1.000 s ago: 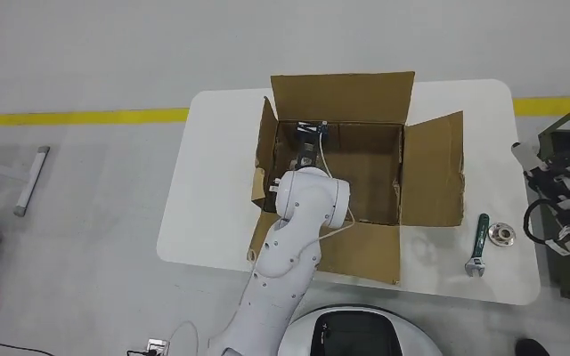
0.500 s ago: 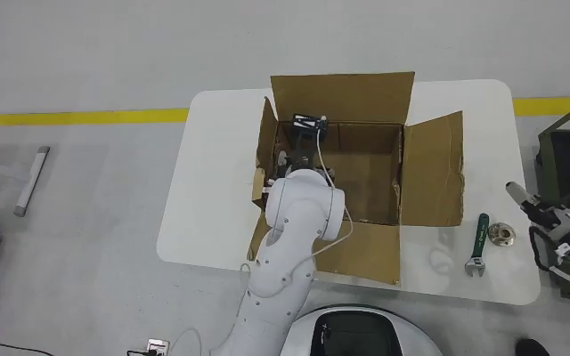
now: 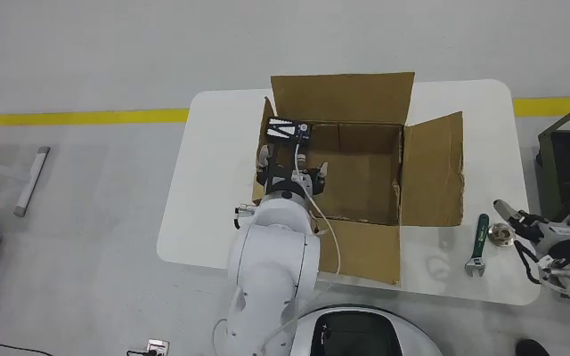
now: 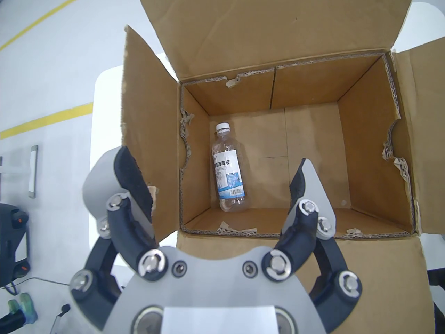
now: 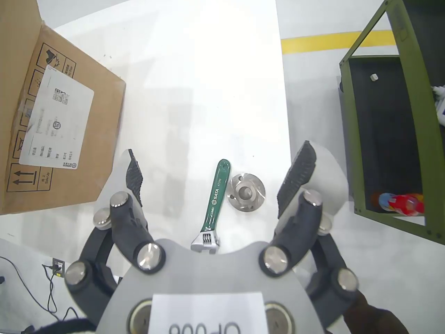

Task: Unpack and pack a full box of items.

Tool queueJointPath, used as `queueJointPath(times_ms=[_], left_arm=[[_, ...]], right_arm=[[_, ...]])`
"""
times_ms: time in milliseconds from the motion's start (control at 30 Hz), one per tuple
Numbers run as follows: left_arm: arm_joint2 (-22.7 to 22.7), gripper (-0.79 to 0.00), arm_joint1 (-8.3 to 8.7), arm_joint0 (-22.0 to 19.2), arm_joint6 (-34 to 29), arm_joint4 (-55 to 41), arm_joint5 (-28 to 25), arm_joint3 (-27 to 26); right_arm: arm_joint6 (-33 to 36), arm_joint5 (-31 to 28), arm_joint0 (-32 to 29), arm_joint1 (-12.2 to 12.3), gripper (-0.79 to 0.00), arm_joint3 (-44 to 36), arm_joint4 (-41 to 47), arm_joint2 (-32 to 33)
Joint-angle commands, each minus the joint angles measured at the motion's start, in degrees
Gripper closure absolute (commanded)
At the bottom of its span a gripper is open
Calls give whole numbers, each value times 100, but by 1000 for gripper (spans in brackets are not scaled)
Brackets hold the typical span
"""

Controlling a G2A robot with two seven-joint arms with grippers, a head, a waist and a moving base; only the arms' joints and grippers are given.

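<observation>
An open cardboard box (image 3: pixel 356 169) stands on the white table (image 3: pixel 214 178). In the left wrist view a clear bottle (image 4: pixel 227 175) with a white cap and a blue-and-white label lies on the box floor (image 4: pixel 313 161), by its left wall. My left gripper (image 3: pixel 294 163) hangs open above the box's left near corner, holding nothing (image 4: pixel 215 166). A green-handled wrench (image 3: pixel 478 245) and a round metal flange (image 3: pixel 500 235) lie on the table right of the box. My right gripper (image 5: pixel 220 158) is open above them, at the table's right edge (image 3: pixel 524 236).
The box's flaps stand spread; its right outer side carries a white label. A green metal rack (image 5: pixel 382 123) stands on the floor just right of the table, with a colourful item (image 5: pixel 399 203) inside. A yellow line (image 3: pixel 89 116) crosses the floor.
My left arm has drawn up and back out of the box toward its left near corner. My right gripper has come in from the right edge toward the wrench and flange.
</observation>
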Motion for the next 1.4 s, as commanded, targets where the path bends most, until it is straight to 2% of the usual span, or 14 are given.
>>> queueJointPath(times_ms=[0,200,300,400,700,800,967,1000,1033,1067,1133,1200,1367], left_arm=[[-37,-785,-4,23,22,18,34,-156],[-52,-785,-9,27,19,-8,65,-226],[-52,-785,-9,27,19,-8,65,-226],[-52,-785,-9,27,19,-8,65,-226],[-52,-785,-9,27,19,-8,65,-226],[-52,-785,-9,27,19,-8,65,-226],[-52,-785,-9,27,19,-8,65,-226],[-52,-785,-9,27,19,-8,65,-226],[-52,-785,-9,27,19,-8,65,-226],[-52,-785,-9,27,19,-8,65,-226],[-52,-785,-9,27,19,-8,65,-226],[-52,-785,-9,27,19,-8,65,-226],[-52,-785,-9,27,19,-8,65,-226]], right_arm=[[209,-3,-46,10,-785,-6,-68,-5],[1803,1028,65,43,-785,-317,-484,-164],[2592,1123,341,84,-785,-317,-562,-382],[3061,1236,713,115,-785,-317,-436,-484],[3090,1320,825,122,-785,-317,-438,-454],[2884,1263,751,111,-785,-182,-199,-481],[2819,1637,734,108,-785,31,-503,-769],[2819,1686,748,112,-668,95,-631,-833],[2827,1718,772,117,-428,141,-775,-917],[2834,1784,807,116,-345,188,-835,-995],[2883,1878,875,119,-332,305,-970,-1126],[2904,1967,958,121,-366,441,-1122,-1254],[2882,2068,1154,119,-376,735,-1275,-1497]])
